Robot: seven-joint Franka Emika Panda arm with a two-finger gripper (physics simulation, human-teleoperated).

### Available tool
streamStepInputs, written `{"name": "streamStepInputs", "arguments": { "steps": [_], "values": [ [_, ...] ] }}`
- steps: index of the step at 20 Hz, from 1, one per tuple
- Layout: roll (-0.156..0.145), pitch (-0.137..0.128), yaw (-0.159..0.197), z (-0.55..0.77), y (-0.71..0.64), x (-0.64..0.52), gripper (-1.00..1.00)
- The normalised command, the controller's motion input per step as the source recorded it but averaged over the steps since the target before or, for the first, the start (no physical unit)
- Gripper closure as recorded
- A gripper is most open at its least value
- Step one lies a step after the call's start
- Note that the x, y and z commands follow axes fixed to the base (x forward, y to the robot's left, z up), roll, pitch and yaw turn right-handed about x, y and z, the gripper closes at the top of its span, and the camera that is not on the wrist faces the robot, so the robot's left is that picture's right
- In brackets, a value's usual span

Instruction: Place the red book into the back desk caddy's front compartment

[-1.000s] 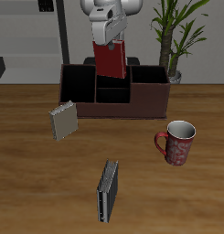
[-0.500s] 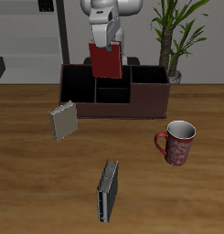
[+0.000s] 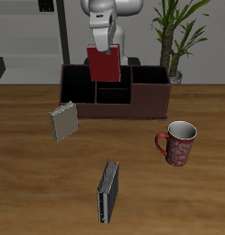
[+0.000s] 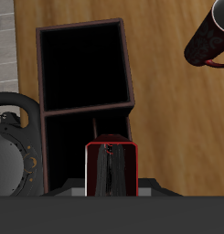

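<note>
Gripper (image 3: 106, 40) fingers are clamped on the red book's (image 3: 104, 64) top edge, holding it upright in the air over the back desk caddy (image 3: 114, 94), long axis vertical, cover facing the table's front. Since a second ago the book has come down a little and drifted slightly left, above the front compartment (image 3: 111, 94)

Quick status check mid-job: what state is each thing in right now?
Gripper: shut on the red book.
Red book: upright, held in the air above the caddy, not yet in.
Caddy: standing at the table's back; the cells in view look empty.
Grey book: propped on edge beside the caddy.
Black book: on edge near the table's front.
Mug: upright.
</note>
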Motion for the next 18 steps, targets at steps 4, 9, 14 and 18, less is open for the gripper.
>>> {"name": "streamStepInputs", "arguments": {
  "steps": [4, 9, 14, 18],
  "values": [
    [0.015, 0.006, 0.034, -0.01, 0.06, 0.13, 1.0],
    [0.036, 0.01, 0.008, -0.03, 0.14, 0.07, 1.0],
    [0.029, 0.013, 0.006, -0.05, 0.11, 0.02, 1.0],
    [0.034, 0.03, 0.022, -0.16, 0.06, -0.07, 1.0]
  ]
}}
